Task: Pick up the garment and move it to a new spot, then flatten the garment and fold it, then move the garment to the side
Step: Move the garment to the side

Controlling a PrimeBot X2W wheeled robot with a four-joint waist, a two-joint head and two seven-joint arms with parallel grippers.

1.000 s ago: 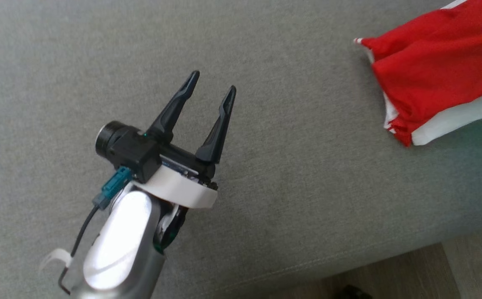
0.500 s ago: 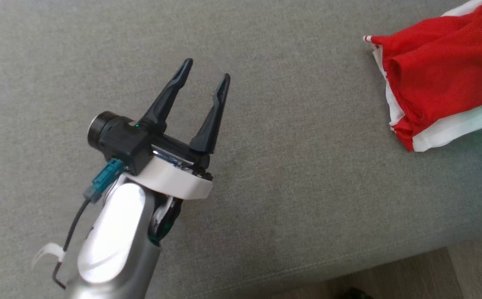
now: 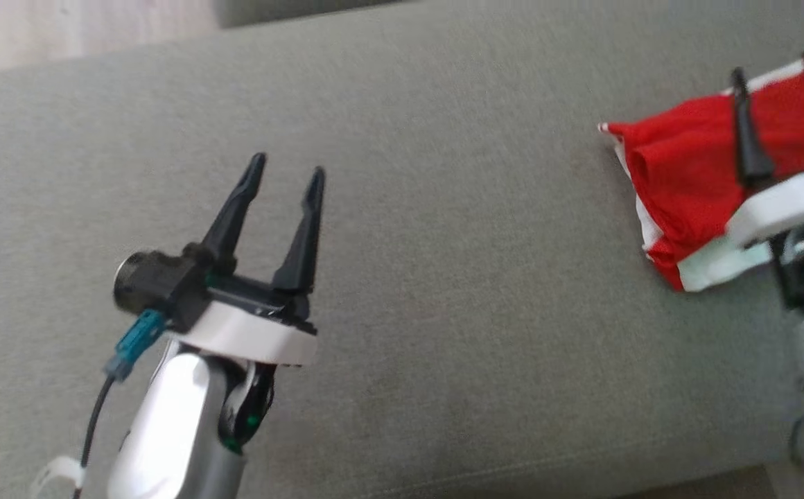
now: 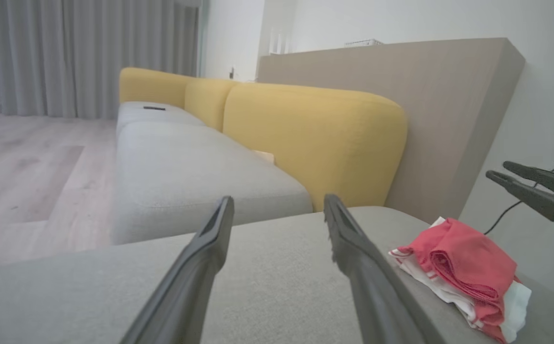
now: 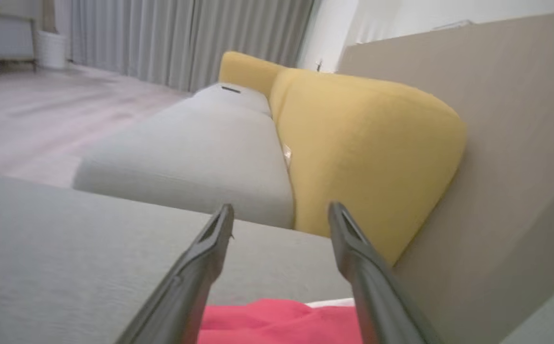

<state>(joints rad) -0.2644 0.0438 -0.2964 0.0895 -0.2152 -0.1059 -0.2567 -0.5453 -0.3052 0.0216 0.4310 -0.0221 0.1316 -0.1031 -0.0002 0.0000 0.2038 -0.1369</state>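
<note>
The grey seat (image 3: 443, 229) fills most of the head view, a broad flat cushion with a woven, slightly grippy-looking cover. In the left wrist view a yellow backrest (image 4: 305, 138) rises behind the neighbouring seat.

The garment (image 3: 679, 173) lies at the right end of the seat as a compact red bundle. White trim shows along its near edge and a white layer peeks out underneath. In the left wrist view it sits in loose stacked folds, with a rounded roll of red cloth on top.

The right gripper (image 3: 774, 64) hangs just above the garment with its fingers spread, pinching nothing and, as far as the left wrist view shows, clear of the cloth. The left gripper (image 3: 287, 168) hovers over bare seat well to the left, also spread and empty.

The garment looks light, thin and limp. It should sag from any single pinch, and the layers should slide over one another, so the fold could open. The safest hold is probably across the thick rolled fold in the middle, with the fingers going down to the seat so they catch every layer. A grip on the white trim or a loose corner would likely lift only the top layer. The cloth should tolerate firm pinching.
</note>
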